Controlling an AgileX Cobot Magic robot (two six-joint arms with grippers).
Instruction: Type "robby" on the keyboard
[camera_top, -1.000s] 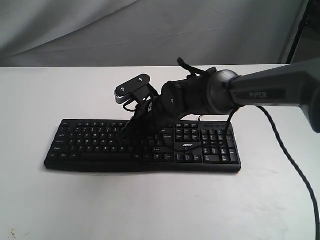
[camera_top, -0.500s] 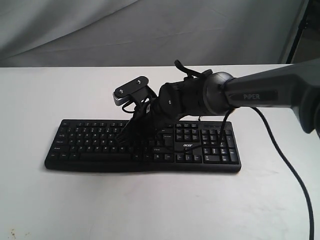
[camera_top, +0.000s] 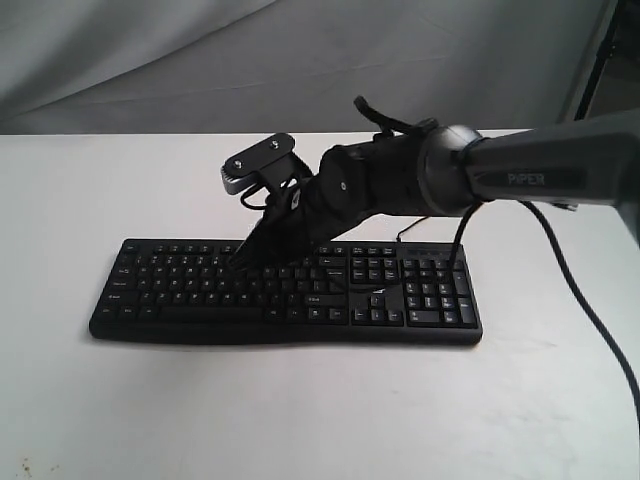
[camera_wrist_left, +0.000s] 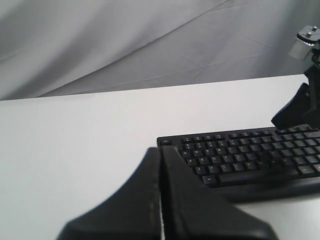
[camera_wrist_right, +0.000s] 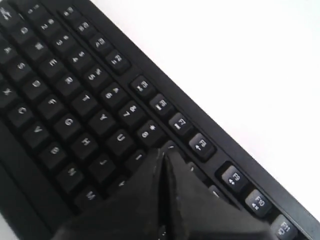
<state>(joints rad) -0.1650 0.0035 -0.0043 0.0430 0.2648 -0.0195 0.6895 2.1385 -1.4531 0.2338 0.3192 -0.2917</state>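
The black keyboard (camera_top: 180, 292) lies flat across the middle of the white table, number pad and "acer" logo at its right end. My right gripper (camera_top: 236, 262) reaches over it from the right, shut and empty, tips pointing down at the upper letter rows. In the right wrist view the right gripper (camera_wrist_right: 163, 151) sits beside the 8 and I keys of the keyboard (camera_wrist_right: 60, 100); whether it touches a key I cannot tell. My left gripper (camera_wrist_left: 161, 150) is shut and empty, held off the left end of the keyboard (camera_wrist_left: 240, 155). It does not show in the exterior view.
The white table (camera_top: 300, 400) spreads out on all sides of the keyboard. A grey cloth backdrop (camera_top: 200, 60) hangs behind it. A black cable (camera_top: 590, 320) trails down from the right arm over the table's right side.
My right gripper has lifted and shifted left and toward the keyboard's far rows; its tips were lower among the near letter rows before. The keyboard has stayed put.
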